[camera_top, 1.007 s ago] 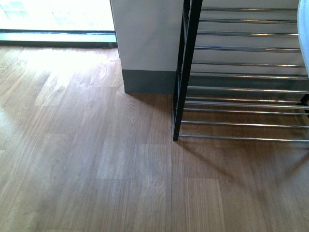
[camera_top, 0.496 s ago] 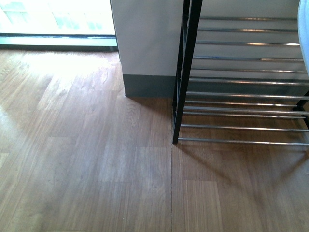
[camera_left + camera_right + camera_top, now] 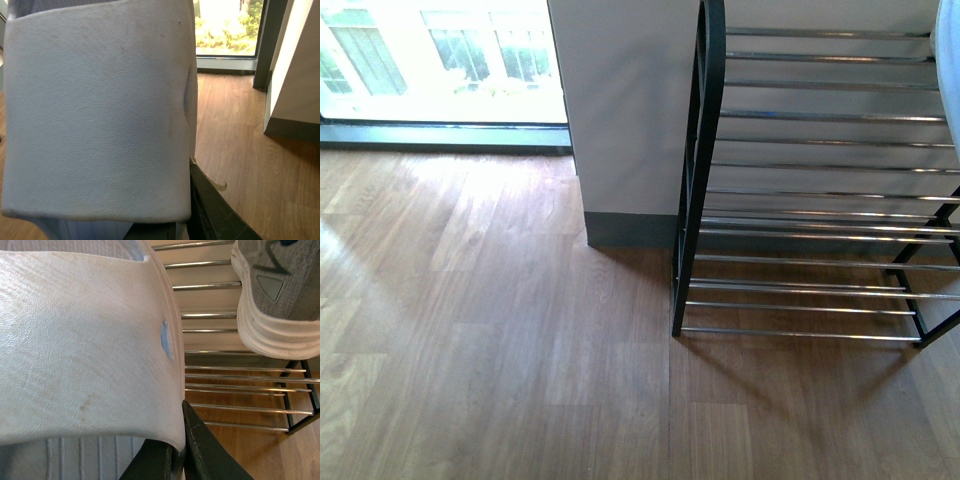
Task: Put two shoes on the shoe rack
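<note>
The left fingers (image 3: 200,210) grip a white shoe (image 3: 100,110), the right fingers (image 3: 197,450) apparently another shoe (image 3: 85,350) (upper straps fill both views); shoe rack (image 3: 235,387) beyond the right fingers

Rack (image 3: 690,200): side frame black metal, satin paint. Rods (image 3: 820,117) chrome, mirror-bright, smooth.
Floor (image 3: 520,350): wood-look planks, visible grain, low sheen, glare patches towards the window edge.
Wall (image 3: 630,100): white, matt, smooth. Skirting (image 3: 630,230): grey, matt.
Left-arm shoe (image 3: 100,110): white upper strap, fine pebbled grain, matt, a few dark specks.
Right-arm shoe (image 3: 85,340): same white upper strap, fine grain, matt, brownish scuffs, ribbed footbed above and below the strap.
Grey shoe (image 3: 280,290) in the right wrist view: knit cloth upper, coarse weave; white midsole, matt, rubbery look, ridged in bands.
</note>
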`<state>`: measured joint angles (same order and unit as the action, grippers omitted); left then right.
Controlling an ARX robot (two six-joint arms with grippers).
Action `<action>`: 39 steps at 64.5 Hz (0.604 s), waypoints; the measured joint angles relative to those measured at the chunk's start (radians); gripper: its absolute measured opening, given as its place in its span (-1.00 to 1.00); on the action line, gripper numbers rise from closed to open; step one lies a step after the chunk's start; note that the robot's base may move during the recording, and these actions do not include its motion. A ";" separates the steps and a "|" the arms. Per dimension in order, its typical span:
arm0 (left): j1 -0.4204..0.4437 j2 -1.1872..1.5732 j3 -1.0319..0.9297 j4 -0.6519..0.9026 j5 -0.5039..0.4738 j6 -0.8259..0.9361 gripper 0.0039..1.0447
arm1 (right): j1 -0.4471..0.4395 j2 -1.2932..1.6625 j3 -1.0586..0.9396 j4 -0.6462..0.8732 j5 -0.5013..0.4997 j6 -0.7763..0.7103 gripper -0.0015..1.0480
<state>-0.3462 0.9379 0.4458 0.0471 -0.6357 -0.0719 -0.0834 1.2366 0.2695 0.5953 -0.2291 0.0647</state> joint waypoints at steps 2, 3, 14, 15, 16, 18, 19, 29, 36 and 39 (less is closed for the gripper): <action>0.000 0.000 0.000 0.000 0.000 0.000 -0.97 | 0.000 0.000 0.000 0.000 0.001 0.000 -0.97; 0.000 0.000 0.000 0.000 0.001 0.000 -0.97 | 0.000 0.000 0.000 0.000 0.000 0.000 -0.97; 0.000 0.000 0.000 0.000 0.000 0.000 -0.97 | 0.000 0.000 0.000 0.000 0.001 0.000 -0.97; 0.000 0.000 0.000 0.000 0.000 0.000 -0.97 | 0.000 0.000 0.000 0.000 0.001 0.000 -0.97; 0.000 0.000 0.000 0.000 0.000 0.000 -0.97 | 0.000 0.000 0.000 0.000 0.000 0.000 -0.97; 0.000 0.000 0.000 0.000 0.000 0.000 -0.97 | 0.000 0.000 0.000 0.000 0.000 0.000 -0.97; 0.000 0.000 0.000 0.000 0.000 0.000 -0.97 | 0.000 0.000 0.000 0.000 0.001 0.000 -0.97; 0.000 0.000 0.000 0.000 -0.001 0.000 -0.97 | 0.011 0.081 -0.007 0.240 -0.071 0.005 -0.97; -0.001 0.000 0.000 0.000 0.000 0.000 -0.97 | 0.054 0.149 0.084 0.221 -0.031 0.004 -0.97; -0.001 0.000 0.000 0.000 0.000 0.000 -0.97 | 0.079 0.193 0.153 0.173 0.004 -0.004 -0.97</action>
<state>-0.3470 0.9375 0.4454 0.0471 -0.6357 -0.0719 -0.0044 1.4296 0.4225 0.7681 -0.2249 0.0605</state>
